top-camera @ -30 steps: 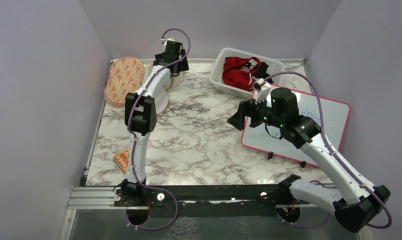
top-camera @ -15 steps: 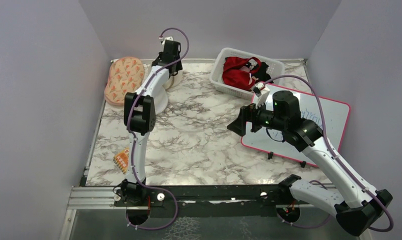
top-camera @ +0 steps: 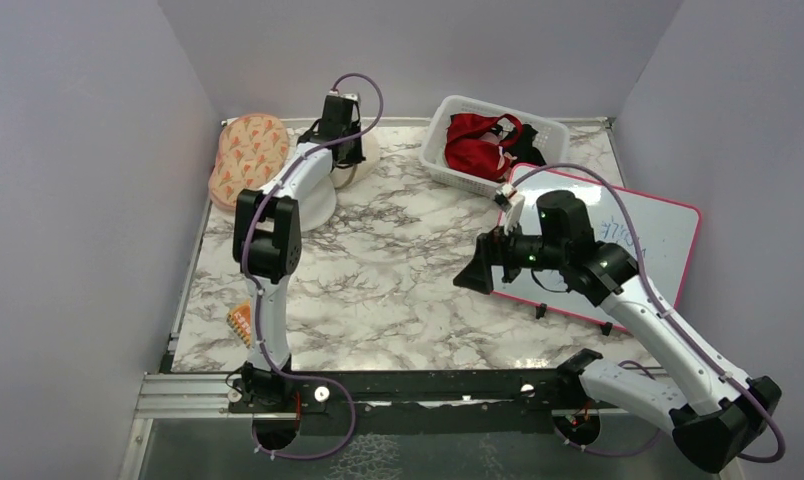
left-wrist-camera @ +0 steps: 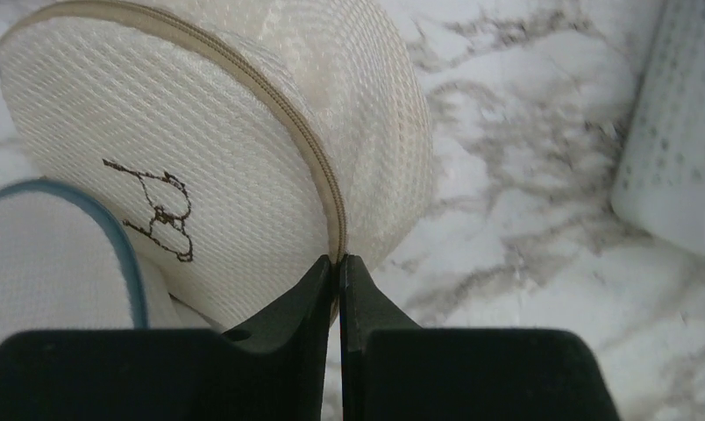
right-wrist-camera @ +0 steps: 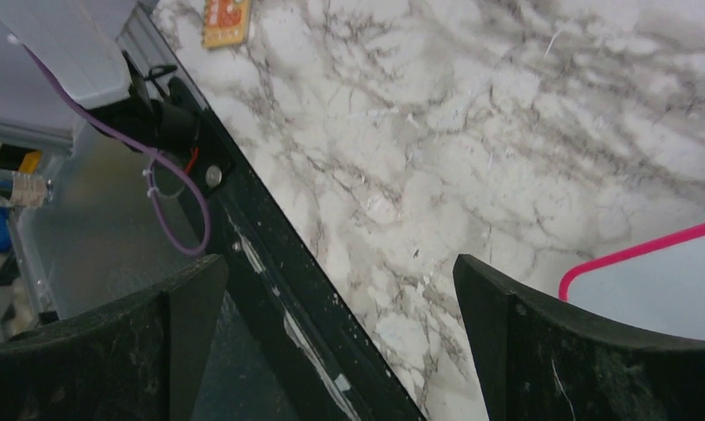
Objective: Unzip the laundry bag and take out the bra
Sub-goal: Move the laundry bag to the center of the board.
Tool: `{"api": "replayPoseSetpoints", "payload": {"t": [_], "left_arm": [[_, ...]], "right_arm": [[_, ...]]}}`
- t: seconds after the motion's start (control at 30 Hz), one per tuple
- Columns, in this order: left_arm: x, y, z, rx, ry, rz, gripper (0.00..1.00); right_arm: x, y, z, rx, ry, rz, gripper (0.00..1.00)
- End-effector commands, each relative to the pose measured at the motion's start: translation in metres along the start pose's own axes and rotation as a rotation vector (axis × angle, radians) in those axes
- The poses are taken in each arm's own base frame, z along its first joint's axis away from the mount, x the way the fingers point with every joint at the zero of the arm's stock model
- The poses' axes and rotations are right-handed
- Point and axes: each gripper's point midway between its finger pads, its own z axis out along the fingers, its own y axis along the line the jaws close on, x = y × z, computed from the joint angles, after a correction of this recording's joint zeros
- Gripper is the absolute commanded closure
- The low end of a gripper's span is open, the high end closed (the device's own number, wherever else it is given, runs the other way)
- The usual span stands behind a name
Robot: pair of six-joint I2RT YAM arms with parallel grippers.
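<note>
- Left gripper [left-wrist-camera: 338, 261]: jaws were pressed together, and the tips met just where the zip seam [left-wrist-camera: 283, 114] of the laundry bag [left-wrist-camera: 182, 132] ran in between them. I could not tell whether a pull tab was caught there or only tape and mesh.
- Laundry bag: it sat at the far left of the table [top-camera: 408, 270], tipped up on edge with its drawn face toward the wrist camera, resting against a white pouch with a blue edge [left-wrist-camera: 60, 263]. The visible stretch of zip was closed.
- Bra: I saw it in the top view, in the white basket at the back of the table, not inside the closed bag.
- Right gripper [top-camera: 475, 272]: jaws stood wide apart with nothing between them, over bare marble at the left edge of the whiteboard [top-camera: 658, 240], well apart from the bag.
- Hazard 1: if only mesh was pinched, a pull along the seam would slip off or snag fabric in the teeth and jam the zip.
- Hazard 2: nothing braced the bag. I judged that it would slide or topple with the pull instead of opening, because it is light and stood on edge.
- Hazard 3: a dragged bag could shove the neighbouring pouch and roll out of the wrist camera's view, costing me the seam.
</note>
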Motion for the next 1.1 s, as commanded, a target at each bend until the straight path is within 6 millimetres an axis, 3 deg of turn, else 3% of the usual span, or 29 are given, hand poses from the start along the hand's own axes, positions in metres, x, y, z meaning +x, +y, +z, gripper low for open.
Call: {"api": "replayPoseSetpoints", "payload": {"t": [0.0,0.13,0.27,0.4,0.53,0.67,0.73,0.83,0.9,1.0,1.07], "left_arm": [[0.023,-0.062,-0.064,0.295,0.061,0.014,1.00],[0.074,-0.091,-0.113,0.385,0.110,0.066,1.00],[0.136,-0.126,-0.173,0.497,0.174,0.164,1.00],[0.195,-0.119,-0.217,0.535,0.221,0.153,1.00],[0.223,-0.107,-0.247,0.568,0.237,0.105,0.98],[0.222,-0.101,-0.267,0.576,0.214,0.093,0.45],[0.211,-0.098,-0.273,0.559,0.189,0.124,0.31],[0.186,-0.094,-0.277,0.516,0.122,0.173,0.21],[0.168,-0.092,-0.276,0.477,0.067,0.188,0.17],[0.137,-0.085,-0.270,0.391,-0.036,0.180,0.16],[0.115,-0.083,-0.269,0.356,-0.107,0.166,0.16]], "right_arm": [[0.037,0.008,0.019,-0.122,0.064,0.116,0.00],[0.035,0.014,0.031,-0.205,0.023,0.158,0.00],[0.027,-0.007,0.036,-0.061,0.017,0.180,0.00],[0.023,-0.014,0.034,0.000,0.005,0.185,0.00],[0.022,-0.029,0.035,0.076,0.010,0.153,0.00],[0.003,-0.049,0.030,0.211,-0.021,0.108,0.00],[-0.015,-0.057,0.025,0.277,-0.078,0.092,0.00],[-0.036,-0.072,0.019,0.370,-0.175,0.073,0.00],[-0.045,-0.065,0.023,0.320,-0.204,0.023,0.00],[-0.043,-0.048,0.039,0.184,-0.172,0.008,0.02],[-0.034,-0.046,0.056,0.147,-0.137,0.046,0.07]]}}
